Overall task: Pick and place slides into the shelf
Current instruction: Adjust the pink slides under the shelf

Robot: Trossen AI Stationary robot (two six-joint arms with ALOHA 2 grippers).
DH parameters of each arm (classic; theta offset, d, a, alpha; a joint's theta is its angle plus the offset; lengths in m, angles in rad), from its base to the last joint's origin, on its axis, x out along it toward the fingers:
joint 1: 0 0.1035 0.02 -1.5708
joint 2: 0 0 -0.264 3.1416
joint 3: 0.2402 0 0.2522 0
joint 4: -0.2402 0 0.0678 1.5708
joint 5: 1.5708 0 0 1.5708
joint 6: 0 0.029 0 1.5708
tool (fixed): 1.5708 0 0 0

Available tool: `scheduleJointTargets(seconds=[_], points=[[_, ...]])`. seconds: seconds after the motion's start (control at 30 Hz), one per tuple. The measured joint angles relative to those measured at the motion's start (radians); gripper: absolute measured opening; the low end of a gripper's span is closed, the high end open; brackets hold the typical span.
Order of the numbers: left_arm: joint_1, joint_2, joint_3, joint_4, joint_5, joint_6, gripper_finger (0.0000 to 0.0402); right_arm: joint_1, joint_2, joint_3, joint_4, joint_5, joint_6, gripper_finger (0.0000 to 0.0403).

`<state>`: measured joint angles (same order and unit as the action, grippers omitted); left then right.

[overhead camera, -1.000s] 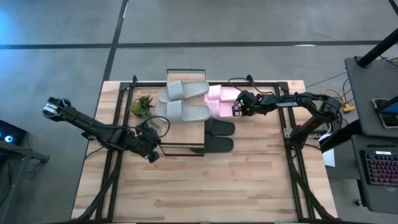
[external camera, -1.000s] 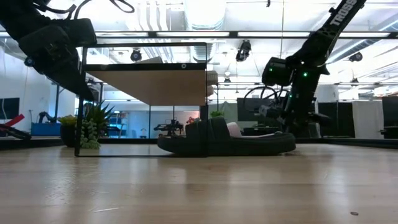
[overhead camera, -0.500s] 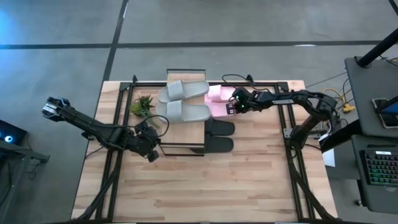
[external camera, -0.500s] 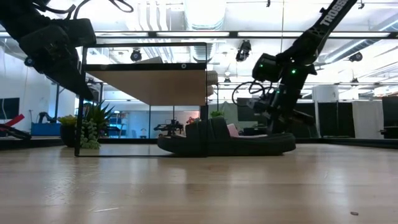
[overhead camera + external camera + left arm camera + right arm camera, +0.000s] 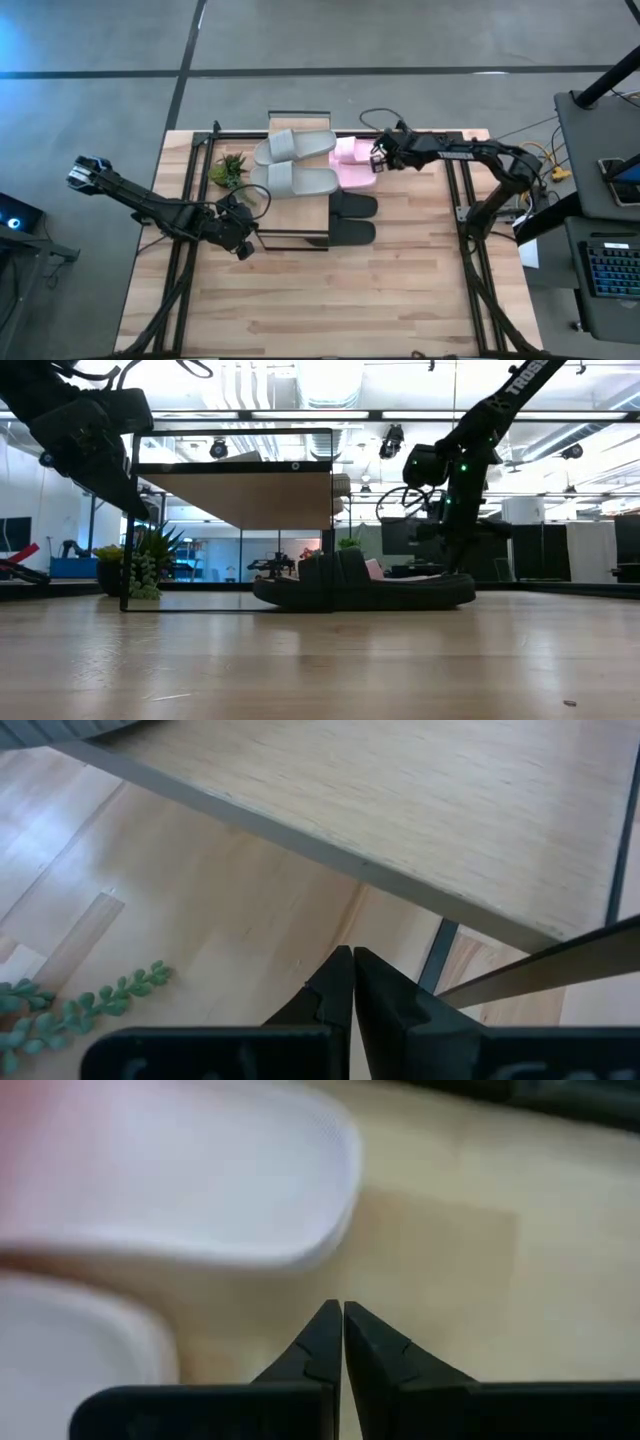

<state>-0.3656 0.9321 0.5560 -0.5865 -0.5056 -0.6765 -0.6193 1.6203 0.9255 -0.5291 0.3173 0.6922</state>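
The shelf [image 5: 298,121] stands at the table's far middle, with two grey slides [image 5: 295,163] lying on its plank top. Two pink slides [image 5: 352,163] lie side by side on the table just right of the grey pair. Two black slides [image 5: 352,218] lie nearer, their left ends reaching in under the shelf's frame. My right gripper [image 5: 377,160] hangs shut above the table at the pink slides' right ends [image 5: 200,1180], touching nothing. My left gripper [image 5: 246,250] is shut at the shelf's near left corner, below the plank [image 5: 400,800].
A small green plant [image 5: 230,170] stands left of the shelf. Black rails [image 5: 470,270] run along the table's left and right sides. The table's near half [image 5: 330,310] is bare wood. A desk with a keyboard [image 5: 610,270] stands beyond the right edge.
My right gripper has risen and gone toward the table's far edge along the pink slides' right ends, staying shut. The pink slides have moved left; the other slides lie where they were.
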Motion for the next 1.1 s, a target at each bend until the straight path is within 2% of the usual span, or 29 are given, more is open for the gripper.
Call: scheduleJointTargets(seconds=[0.27, 0.43, 0.7, 0.9, 1.1], points=[[0.006, 0.0, 0.0, -0.001, -0.002, 0.002, 0.0, -0.153, 0.064, 0.064, 0.014, -0.015, -0.115, 0.0009], [0.006, 0.0, 0.0, -0.001, -0.004, 0.002, 0.0, -0.211, 0.135, 0.109, 0.018, -0.085, -0.178, 0.0009], [0.006, 0.0, 0.0, -0.002, -0.006, 0.001, 0.0, -0.213, 0.276, 0.222, -0.009, -0.164, -0.24, 0.0009], [0.012, 0.0, 0.0, -0.008, -0.007, -0.001, 0.0, -0.198, 0.289, 0.298, 0.011, -0.184, -0.261, 0.0009], [0.019, -0.003, 0.0, -0.024, -0.008, -0.001, 0.0, -0.172, 0.287, 0.317, -0.016, -0.233, -0.286, 0.0009]])
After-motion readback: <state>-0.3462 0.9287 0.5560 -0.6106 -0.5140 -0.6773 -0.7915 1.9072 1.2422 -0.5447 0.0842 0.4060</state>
